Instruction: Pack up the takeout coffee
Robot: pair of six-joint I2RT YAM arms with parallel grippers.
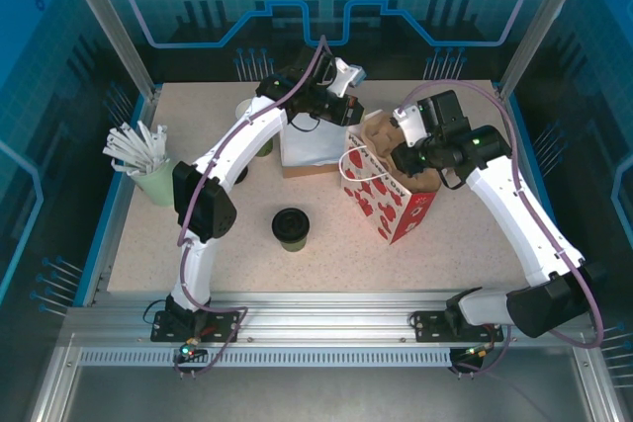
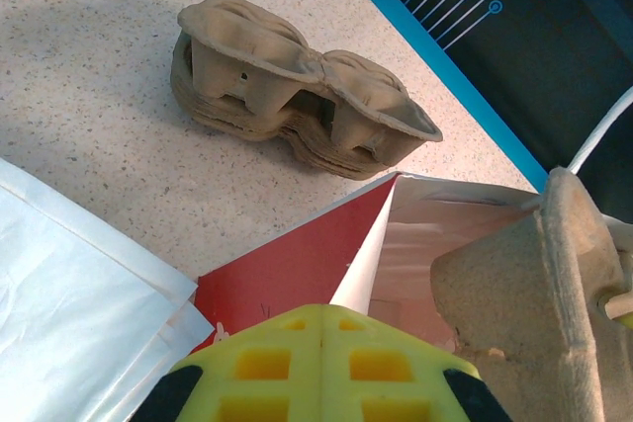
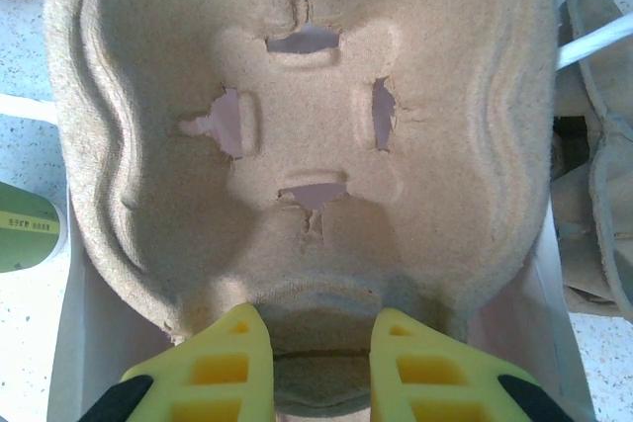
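Over the heart-print bag (image 1: pixel 388 195), the right gripper (image 3: pixel 316 333) clamps a pulp cup tray (image 3: pixel 297 96); the left gripper (image 2: pixel 321 321), closed, pinches the bag's rim; the lidded coffee cup (image 1: pixel 290 228) stands apart.

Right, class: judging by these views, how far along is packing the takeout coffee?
Done: the red-and-white heart-print paper bag stands open. In hand: the right gripper holds a brown pulp cup tray in its mouth, the shut left gripper at its rim. Left: the dark green black-lidded paper cup stands on the table, unpacked.
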